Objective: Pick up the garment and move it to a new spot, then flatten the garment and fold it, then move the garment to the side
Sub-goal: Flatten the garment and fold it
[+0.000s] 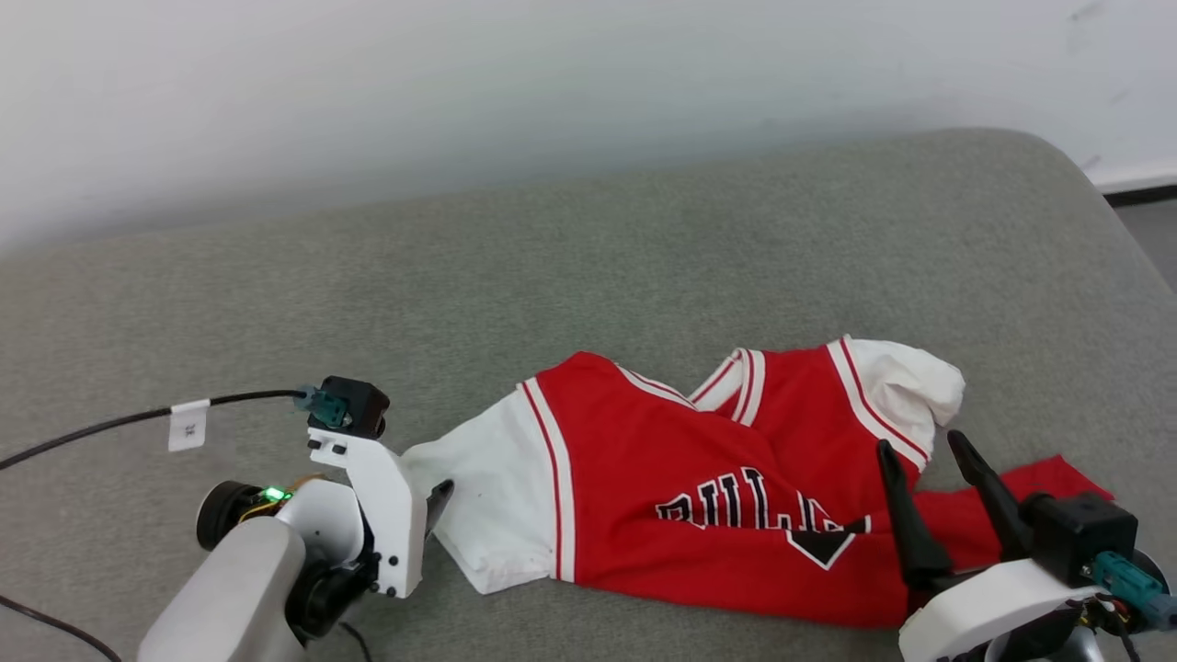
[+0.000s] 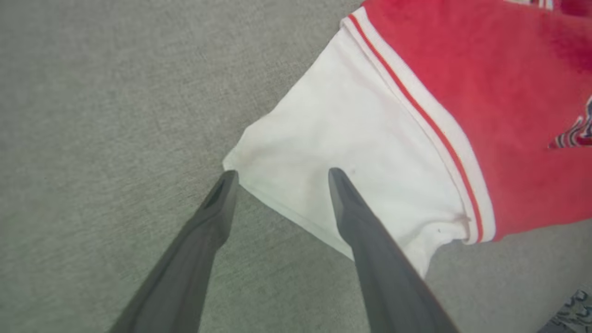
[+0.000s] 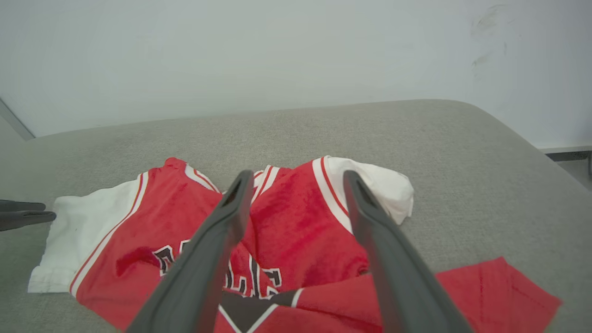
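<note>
We see the garment (image 1: pixel 699 478) lying rumpled on the grey cushion (image 1: pixel 644 257), close to its near edge and toward the right side, chest print up, one white sleeve (image 2: pixel 351 138) stretched left and the hem bunched toward the near right corner. Our left gripper (image 2: pixel 280 173) has its jaws spread with the tips at that sleeve's outer edge, one tip over the cloth and one just off it, pinching nothing. Our right gripper (image 1: pixel 919 443) stands with jaws spread over the red cloth near the hem, also empty. We judge the task barely begun: lifting, moving, flattening, folding and setting aside all remain.
</note>
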### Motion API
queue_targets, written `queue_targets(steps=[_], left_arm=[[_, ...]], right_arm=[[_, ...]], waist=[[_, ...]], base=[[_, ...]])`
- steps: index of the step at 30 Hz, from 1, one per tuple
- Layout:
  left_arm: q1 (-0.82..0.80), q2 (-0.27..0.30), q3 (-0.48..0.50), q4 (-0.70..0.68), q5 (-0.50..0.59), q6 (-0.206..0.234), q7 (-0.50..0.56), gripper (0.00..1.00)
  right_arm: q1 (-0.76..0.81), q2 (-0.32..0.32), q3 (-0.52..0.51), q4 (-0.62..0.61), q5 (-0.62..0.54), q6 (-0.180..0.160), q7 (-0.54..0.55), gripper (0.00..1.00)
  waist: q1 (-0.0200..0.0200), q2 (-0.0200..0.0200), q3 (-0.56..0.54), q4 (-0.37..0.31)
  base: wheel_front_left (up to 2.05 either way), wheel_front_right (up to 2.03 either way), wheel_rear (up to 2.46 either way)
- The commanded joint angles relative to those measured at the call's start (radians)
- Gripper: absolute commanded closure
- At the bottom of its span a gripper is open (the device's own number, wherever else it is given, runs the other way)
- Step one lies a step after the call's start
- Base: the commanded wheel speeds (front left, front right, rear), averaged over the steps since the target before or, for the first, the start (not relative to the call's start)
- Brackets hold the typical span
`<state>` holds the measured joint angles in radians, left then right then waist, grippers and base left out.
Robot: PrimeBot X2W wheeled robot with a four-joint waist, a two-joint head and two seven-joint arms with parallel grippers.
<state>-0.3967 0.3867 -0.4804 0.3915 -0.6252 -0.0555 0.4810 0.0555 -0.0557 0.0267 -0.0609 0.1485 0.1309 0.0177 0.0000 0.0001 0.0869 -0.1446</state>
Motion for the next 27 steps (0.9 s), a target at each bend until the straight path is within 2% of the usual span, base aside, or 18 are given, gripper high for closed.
queue_targets(steps=[1, 5, 8, 9, 10, 11, 12, 13, 14, 20, 23, 27], left_arm=[[-0.014, 0.006, -0.004, 0.013, -0.010, -0.005, 0.024, 0.00], [-0.034, 0.017, -0.030, 0.075, -0.038, -0.025, 0.145, 0.00], [-0.015, 0.005, -0.070, 0.126, -0.068, -0.038, 0.253, 0.00], [-0.007, -0.005, -0.082, 0.137, -0.083, -0.044, 0.284, 0.04], [0.001, -0.015, -0.093, 0.146, -0.096, -0.048, 0.312, 0.49], [0.008, -0.024, -0.102, 0.153, -0.107, -0.051, 0.334, 0.62], [0.013, -0.033, -0.103, 0.157, -0.118, -0.053, 0.343, 1.00], [0.016, -0.038, -0.104, 0.158, -0.121, -0.054, 0.344, 1.00], [0.014, -0.035, -0.087, 0.149, -0.109, -0.041, 0.276, 1.00], [0.003, -0.028, -0.056, 0.118, -0.045, 0.012, 0.093, 1.00], [0.000, -0.032, -0.044, 0.078, -0.019, 0.034, 0.009, 1.00], [0.002, -0.043, -0.045, 0.016, -0.008, 0.040, -0.039, 1.00]], right_arm=[[-0.021, 0.004, 0.006, 0.001, 0.001, 0.000, -0.007, 0.00], [-0.032, 0.005, 0.015, 0.011, 0.001, 0.000, -0.017, 0.00], [-0.042, 0.006, 0.020, 0.017, 0.002, 0.000, -0.027, 0.00], [-0.044, 0.006, 0.021, 0.019, 0.003, 0.000, -0.029, 0.00], [-0.046, 0.006, 0.021, 0.021, 0.004, 0.000, -0.033, 0.00], [-0.049, 0.006, 0.021, 0.021, 0.005, 0.000, -0.035, 0.00], [-0.052, 0.006, 0.020, 0.022, 0.005, 0.000, -0.035, 0.00], [-0.055, 0.006, 0.017, 0.020, 0.006, 0.000, -0.040, 0.00], [-0.052, 0.007, 0.005, 0.015, 0.009, 0.000, -0.039, 0.00], [-0.053, -0.017, -0.045, 0.030, 0.031, 0.000, 0.008, 0.00], [-0.060, -0.051, -0.082, 0.062, 0.085, 0.000, 0.074, 0.00], [-0.077, -0.116, -0.147, 0.131, 0.173, 0.000, 0.200, 0.00]], waist=[[0.0000, -0.0001, 0.032, -0.032], [0.0000, -0.0001, 0.060, -0.057], [0.0000, -0.0001, 0.075, -0.068], [0.0000, -0.0001, 0.078, -0.070], [0.0000, -0.0001, 0.081, -0.071], [0.0000, -0.0001, 0.083, -0.072], [0.0000, -0.0001, 0.084, -0.072], [0.0000, -0.0001, 0.085, -0.071], [0.0000, -0.0001, 0.077, -0.063], [0.0000, -0.0001, 0.034, -0.017], [0.0000, -0.0001, 0.012, 0.012], [0.0000, -0.0001, 0.001, 0.053]], base=[[0.00, 0.00, 0.00], [0.00, 0.00, 0.00], [0.00, 0.00, 0.00], [0.00, 0.00, 0.00], [0.00, 0.00, 0.00], [0.00, 0.00, 0.00], [0.00, 0.00, 0.00], [0.00, 0.00, 0.00], [0.00, 0.00, 0.00], [0.00, 0.00, 0.00], [0.00, 0.00, 0.00], [0.00, 0.00, 0.00]])
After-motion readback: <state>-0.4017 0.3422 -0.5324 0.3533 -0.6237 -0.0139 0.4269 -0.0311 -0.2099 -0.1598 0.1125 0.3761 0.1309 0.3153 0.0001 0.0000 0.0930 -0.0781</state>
